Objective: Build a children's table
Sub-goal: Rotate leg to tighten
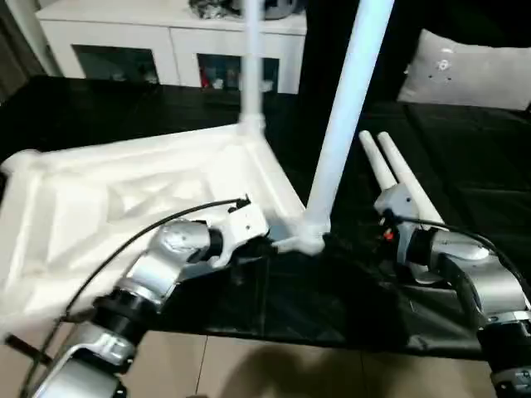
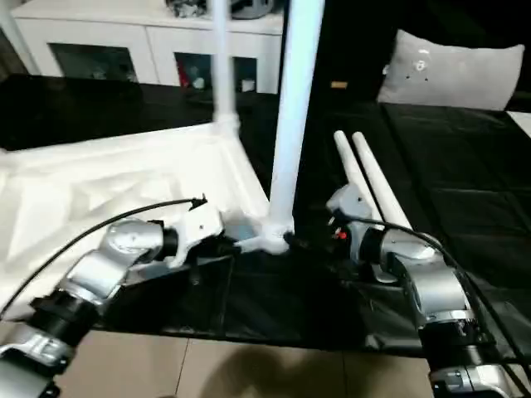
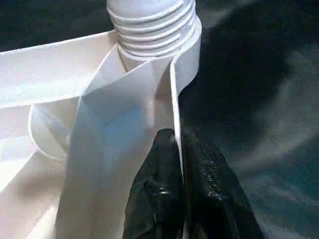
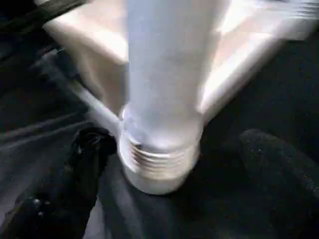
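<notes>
The white tabletop [image 1: 124, 199] lies underside up on the black-covered work table, its ribs showing. One white leg [image 1: 251, 66] stands upright in the far corner socket. A second leg [image 1: 344, 124] stands leaning in the near right corner socket [image 1: 309, 240], its threaded end [image 3: 149, 25] partly showing above the socket. My left gripper [image 3: 182, 149] is shut on the tabletop's thin rim just beside that socket. My right gripper [image 4: 164, 164] is open, one black finger [image 4: 75, 169] on each side of this leg's threaded base. Two loose legs [image 1: 397, 170] lie side by side behind my right wrist.
A white cabinet with glass doors [image 1: 166, 41] stands behind the work table [image 1: 465, 157]. A grey cushion [image 1: 473, 70] rests at the back right. The table's front edge runs under my forearms, with beige floor [image 1: 274, 365] below it.
</notes>
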